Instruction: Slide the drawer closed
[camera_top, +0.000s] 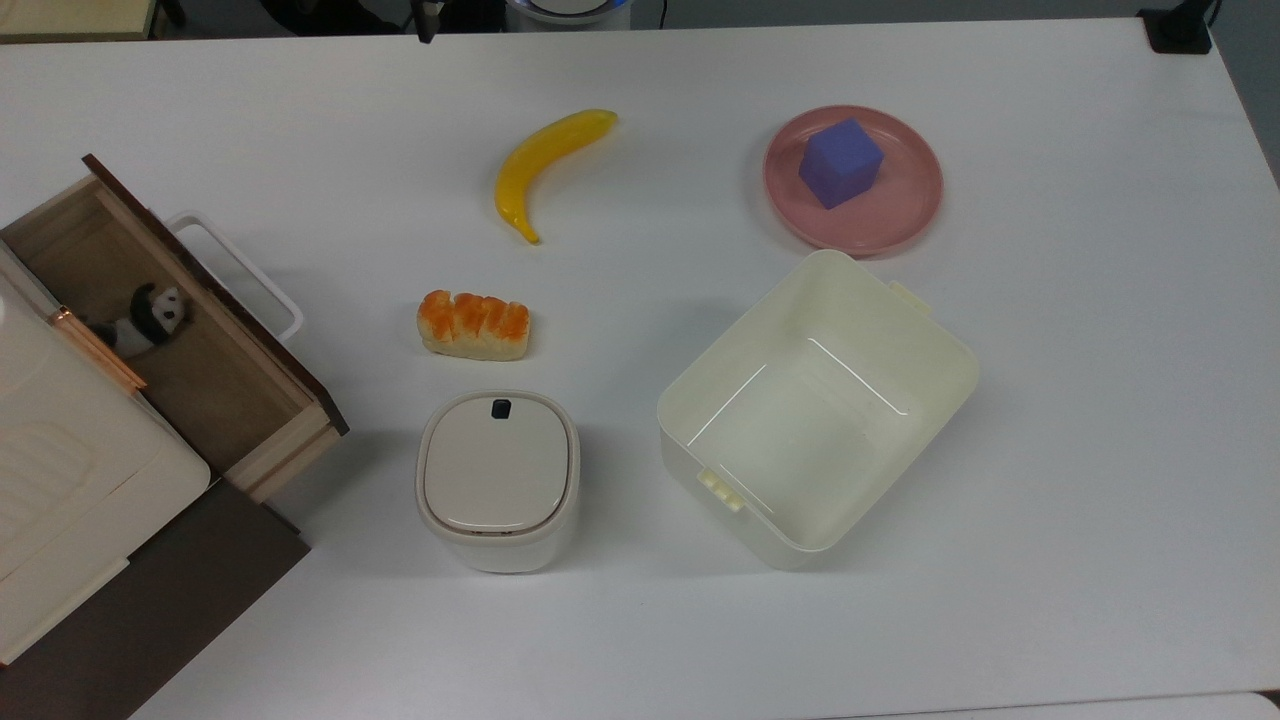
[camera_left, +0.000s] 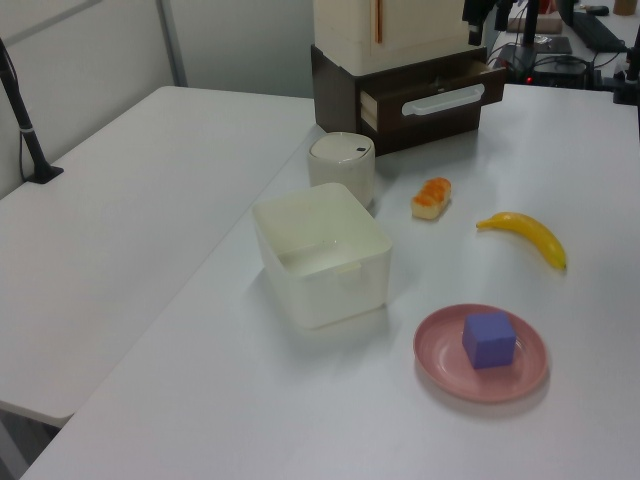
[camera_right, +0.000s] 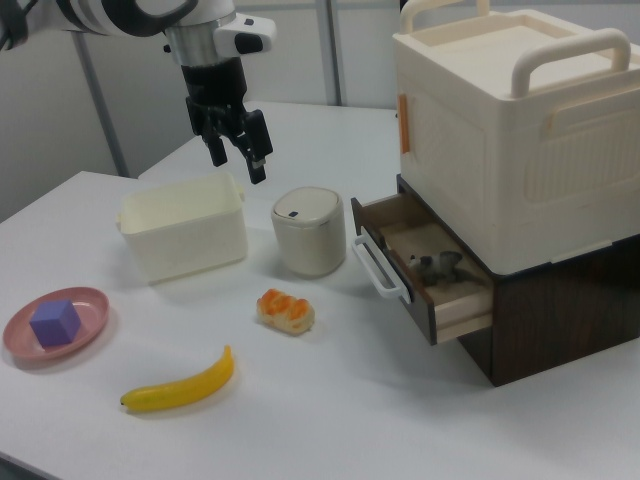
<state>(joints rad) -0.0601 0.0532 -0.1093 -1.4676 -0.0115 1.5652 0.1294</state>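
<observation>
One drawer (camera_right: 425, 275) open, arm not yet on it.
Gripper (camera_right: 238, 158) hangs with fingers apart, holding nothing, well away at ten o'clock from the handle (camera_right: 378, 268) in the right view; next, reach the front panel and push inward.

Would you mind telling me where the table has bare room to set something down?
Free: the wide strip on the top view's right, beyond the pink plate and cream bin; also the near edge below them. Crowded: between the drawer, bread and lidded container.
</observation>
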